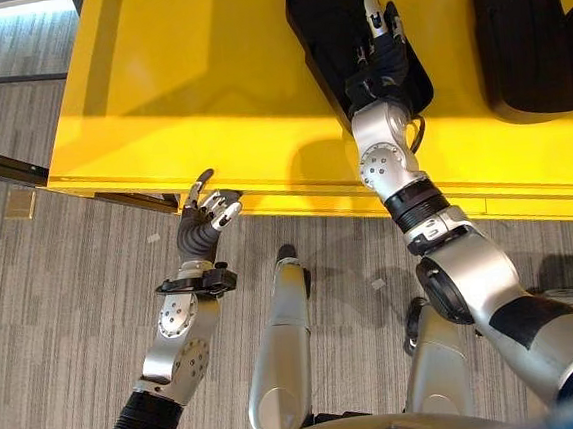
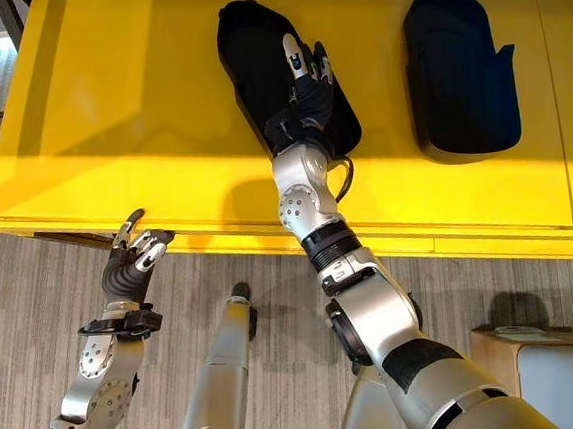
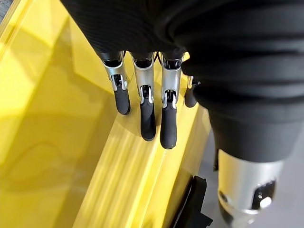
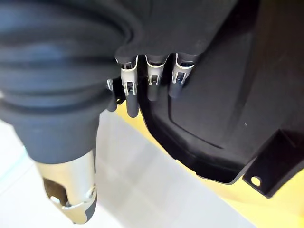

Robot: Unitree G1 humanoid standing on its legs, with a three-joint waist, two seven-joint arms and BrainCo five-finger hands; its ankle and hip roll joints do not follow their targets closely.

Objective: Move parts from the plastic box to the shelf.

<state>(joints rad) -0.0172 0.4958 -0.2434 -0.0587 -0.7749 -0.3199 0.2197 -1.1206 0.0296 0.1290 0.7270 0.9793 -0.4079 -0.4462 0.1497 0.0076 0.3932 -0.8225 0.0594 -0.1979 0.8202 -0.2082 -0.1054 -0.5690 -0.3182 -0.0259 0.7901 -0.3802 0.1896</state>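
Observation:
Two black moulded parts lie on the yellow shelf (image 1: 175,84). My right hand (image 1: 379,61) lies on top of the left black part (image 1: 320,26), its fingers (image 4: 129,97) stretched flat along the dark surface (image 4: 228,95) and pointing away from me. The second black part (image 1: 532,32) sits apart to the right, with nothing touching it. My left hand (image 1: 207,221) hovers at the shelf's front edge, lower left, fingers (image 3: 147,114) relaxed and open above the yellow lip (image 3: 133,180), holding nothing.
The shelf's front edge (image 1: 295,199) runs across the view just beyond my left hand. Below it is grey striped carpet (image 1: 53,295). A light box (image 2: 550,362) stands on the floor at the lower right, and a small tan block (image 1: 20,204) lies at the left.

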